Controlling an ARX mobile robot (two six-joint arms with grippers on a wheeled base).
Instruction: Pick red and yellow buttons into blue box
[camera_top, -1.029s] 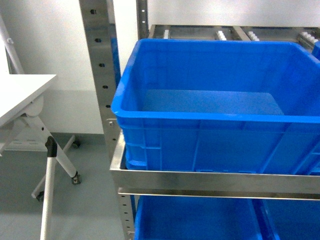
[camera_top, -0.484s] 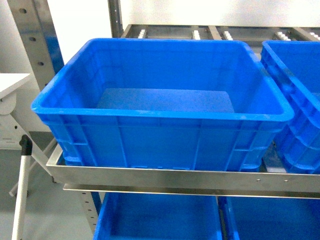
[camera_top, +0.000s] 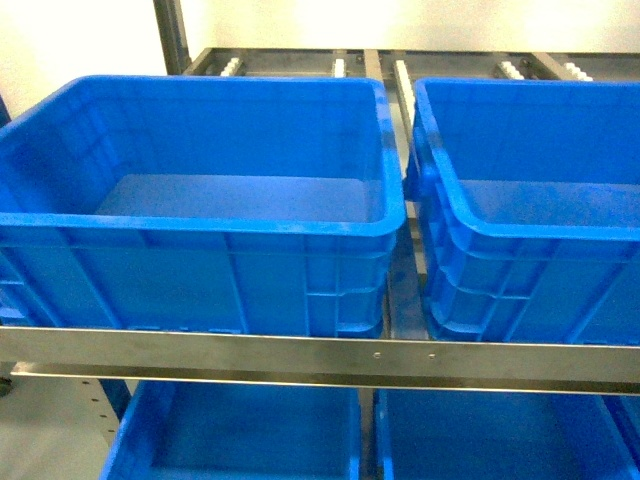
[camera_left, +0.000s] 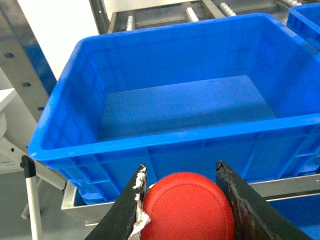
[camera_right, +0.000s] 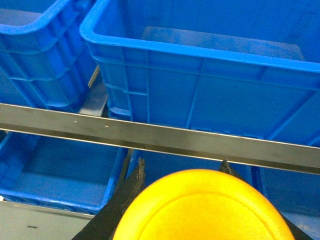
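Note:
Two deep blue boxes stand side by side on a steel shelf, the left one (camera_top: 200, 232) and the right one (camera_top: 530, 240); both look empty. Neither gripper shows in the head view. In the left wrist view my left gripper (camera_left: 181, 166) is shut on the red button (camera_left: 187, 207), held in front of and below the rim of a blue box (camera_left: 150, 145). In the right wrist view my right gripper (camera_right: 181, 162) is shut on the yellow button (camera_right: 202, 210), low before the shelf rail, with a blue box (camera_right: 200, 52) above and beyond it. Only the caps show.
A steel front rail (camera_top: 320, 355) runs under the boxes, with more blue bins (camera_top: 240, 430) on the shelf below. Roller tracks (camera_top: 340, 68) lie behind. A perforated steel upright (camera_left: 20, 65) and a white table leg (camera_left: 30, 200) stand to the left.
The head view has swung right: the left box slid leftward in view, a second box came in on the right, and the white table left the frame.

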